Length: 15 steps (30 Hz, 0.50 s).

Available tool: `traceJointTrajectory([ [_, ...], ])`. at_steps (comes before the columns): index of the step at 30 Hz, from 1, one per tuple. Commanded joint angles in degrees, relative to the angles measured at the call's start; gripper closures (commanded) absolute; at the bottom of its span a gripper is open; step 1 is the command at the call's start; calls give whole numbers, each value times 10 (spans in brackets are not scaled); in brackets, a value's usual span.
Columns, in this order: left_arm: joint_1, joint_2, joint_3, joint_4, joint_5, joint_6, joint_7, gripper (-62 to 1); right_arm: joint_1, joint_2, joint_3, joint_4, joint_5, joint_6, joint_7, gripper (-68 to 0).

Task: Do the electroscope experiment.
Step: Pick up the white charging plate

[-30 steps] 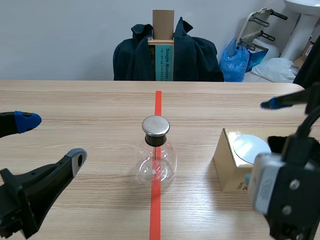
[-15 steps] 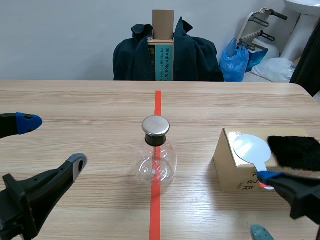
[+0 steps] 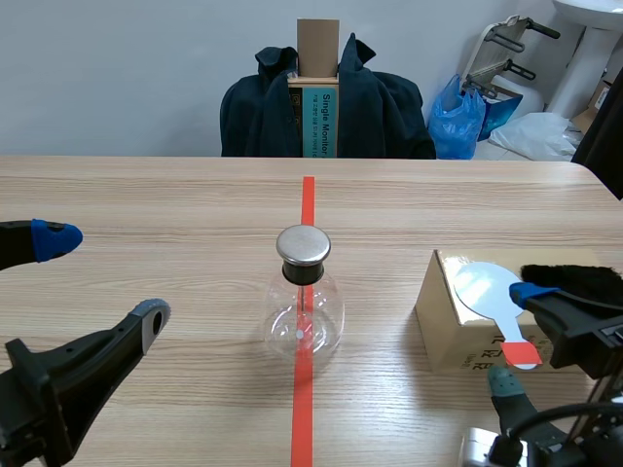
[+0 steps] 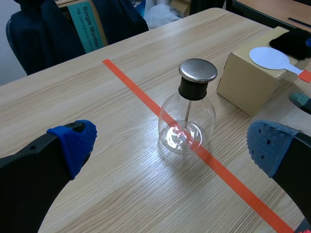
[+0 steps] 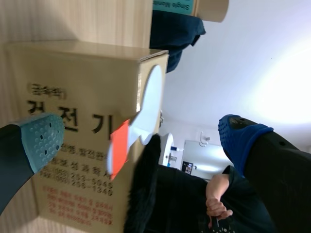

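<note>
Fingers of the left gripper point(image 4: 170, 145) are spread wide and nothing is held between them. The glass flask point(image 4: 187, 124) is seen ahead of them, standing upright on the table point(image 3: 146, 195) on the orange-red tape line, apart from both pads. The flask is closed by a black collar and a round metal cap point(image 3: 303, 245), from which a thin rod is let down inside; what hangs at the rod's end is lost in glare. Fingers of the right gripper point(image 5: 141, 136) are likewise set wide, turned sideways, with the orange-red handle end of a white round paddle point(image 5: 150, 97) between them, touched by neither pad. The paddle is laid on top of a cardboard box point(image 3: 443, 321) near the flask, its handle jutting past the box's edge. A black furry pad point(image 3: 574, 292) is seen beside the paddle; whether it rests on the box or behind it cannot be told. Printed lettering on the box's side is shown in the right wrist view and the scene view. In the scene view the right arm is cut off at the lower corner. Beyond the table a chair draped with a dark coat point(image 3: 263, 117) and a blue bag point(image 3: 458, 122) are seen.
</note>
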Motion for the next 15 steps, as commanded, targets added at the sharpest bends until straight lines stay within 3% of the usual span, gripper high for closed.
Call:
traceJointTrajectory([
  [1, 0, -2, 2, 11, -5, -1, -9, -623, -1, 3, 1, 9, 3, -9, -11, -679],
  [15, 0, -2, 2, 11, -6, -1, -8, -623, -4, 11, -7, 7, 3, -8, -56, -679],
])
